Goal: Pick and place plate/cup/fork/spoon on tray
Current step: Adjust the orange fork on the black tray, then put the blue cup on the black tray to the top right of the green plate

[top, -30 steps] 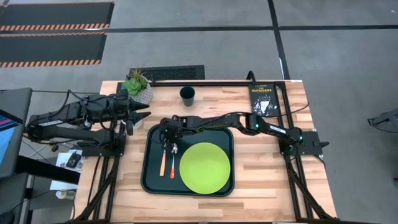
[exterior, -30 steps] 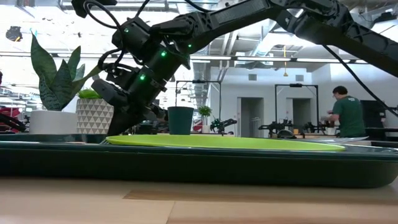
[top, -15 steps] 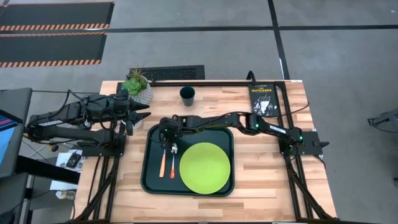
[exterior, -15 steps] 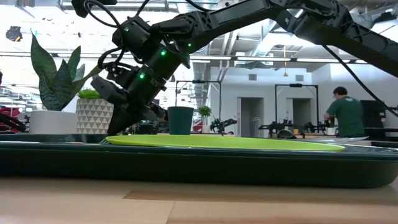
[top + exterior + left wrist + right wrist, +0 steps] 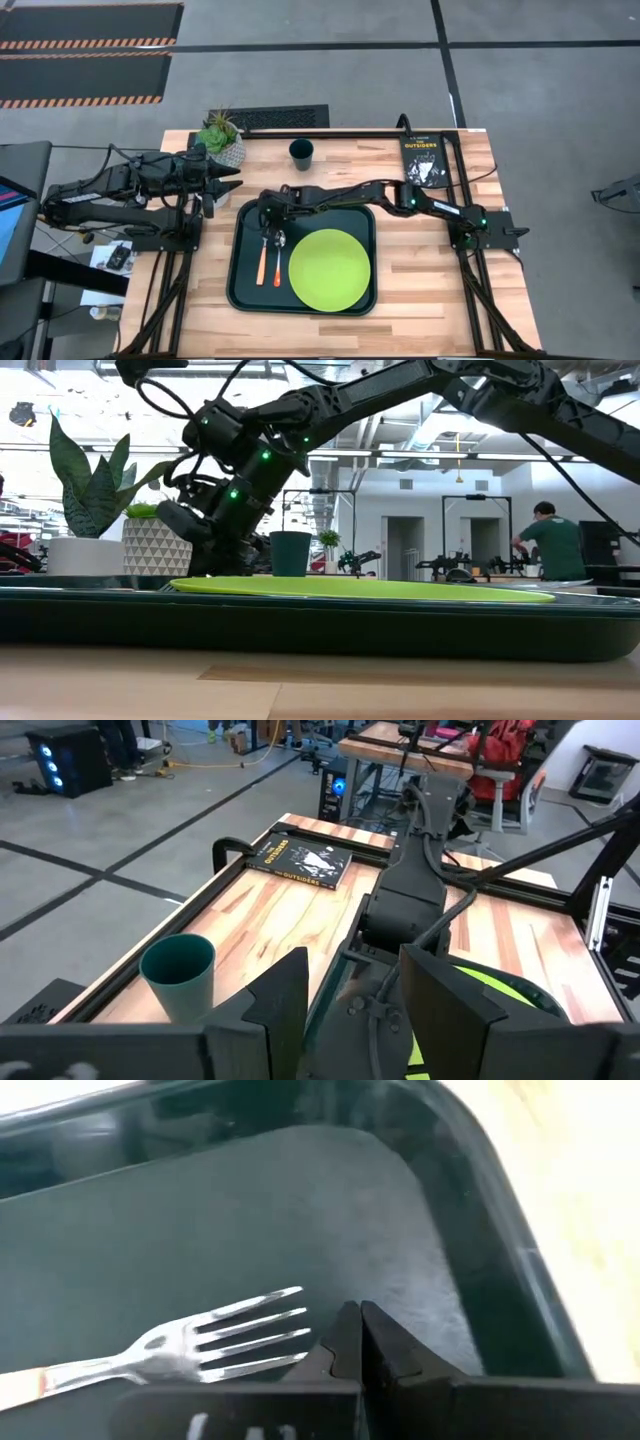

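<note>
The dark green tray (image 5: 244, 290) lies on the table's middle. On it lie the lime-green plate (image 5: 329, 268), the fork (image 5: 262, 262) and the spoon (image 5: 279, 256), side by side left of the plate, heads toward the far edge. The dark green cup (image 5: 301, 152) stands on the table beyond the tray. My right gripper (image 5: 268, 222) is shut and empty over the tray's far left part, just beyond the fork's tines (image 5: 255, 1330). My left gripper (image 5: 228, 185) is open and empty beside the plant pot.
A white patterned pot with a plant (image 5: 222, 140) stands at the far left corner. A black book (image 5: 423, 158) lies at the far right. The cup also shows in the left wrist view (image 5: 180, 975). A person stands far off in the room (image 5: 550, 545).
My right gripper has sunk a little over the tray's far left part. The fork, the spoon and the plate lie still.
</note>
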You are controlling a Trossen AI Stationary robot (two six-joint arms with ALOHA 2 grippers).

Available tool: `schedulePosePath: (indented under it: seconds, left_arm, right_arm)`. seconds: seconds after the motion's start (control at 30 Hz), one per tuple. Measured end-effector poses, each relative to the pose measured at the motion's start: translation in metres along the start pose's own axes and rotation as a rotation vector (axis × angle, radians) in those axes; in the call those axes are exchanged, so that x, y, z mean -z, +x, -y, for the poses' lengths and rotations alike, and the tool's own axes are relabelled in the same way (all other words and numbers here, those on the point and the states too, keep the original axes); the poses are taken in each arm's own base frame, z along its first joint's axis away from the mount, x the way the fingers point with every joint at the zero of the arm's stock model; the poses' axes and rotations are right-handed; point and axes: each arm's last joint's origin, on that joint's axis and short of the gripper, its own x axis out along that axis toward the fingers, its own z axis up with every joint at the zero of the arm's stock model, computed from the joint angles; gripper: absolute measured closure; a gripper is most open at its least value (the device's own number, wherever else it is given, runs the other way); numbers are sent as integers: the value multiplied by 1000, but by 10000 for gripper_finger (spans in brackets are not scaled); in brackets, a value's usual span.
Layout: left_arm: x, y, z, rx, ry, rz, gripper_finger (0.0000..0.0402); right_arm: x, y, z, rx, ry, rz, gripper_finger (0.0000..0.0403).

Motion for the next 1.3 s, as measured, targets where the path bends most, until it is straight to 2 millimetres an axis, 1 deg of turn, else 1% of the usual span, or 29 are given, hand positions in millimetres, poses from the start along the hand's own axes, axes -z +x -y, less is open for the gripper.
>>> schedulePosePath:
  seconds: [0.23, 0.47, 0.53, 0.6, 0.7, 0.8, 0.87, 0.93, 1.0, 1.07, 1.17, 1.23, 1.3]
  left_arm:
    - [0, 0, 0, 0, 3, 0, 255]
    - [0, 0, 0, -1, 3, 0, 255]
    - [0, 0, 0, -1, 1, 0, 255]
    - [0, 0, 0, -1, -16, 0, 255]
    - [0, 0, 0, -1, -56, 0, 255]
    - [0, 0, 0, -8, -95, 2, 255]
    - [0, 0, 0, -13, -125, 4, 255]
    - [0, 0, 0, -15, -148, 7, 253]
    - [-1, 0, 0, -13, -176, 16, 250]
    - [-1, 0, 0, -15, -196, 18, 248]
    - [-2, 0, -1, -40, -200, 26, 244]
    - [-2, 0, -2, -57, -208, 31, 241]
    - [-2, 0, -2, -80, -209, 39, 238]
  right_arm:
    - [3, -1, -12, -23, -24, 3, 393]
    - [1, -1, 0, 0, -5, -21, 393]
    - [-4, -6, 5, 12, 5, -40, 393]
    - [-14, -19, 13, 25, 16, -50, 390]
    - [-30, -50, 27, 39, 32, -50, 376]
    - [-44, -89, 42, 61, 46, -57, 347]
    - [-50, -114, 55, 79, 65, -75, 320]
    - [-55, -134, 69, 98, 92, -86, 289]
    - [-57, -155, 88, 129, 148, -106, 253]
    - [-58, -170, 110, 168, 215, -130, 217]
    - [-53, -175, 139, 222, 293, -180, 174]
    - [-53, -169, 155, 239, 332, -168, 156]
    - [-55, -161, 167, 235, 373, -139, 150]
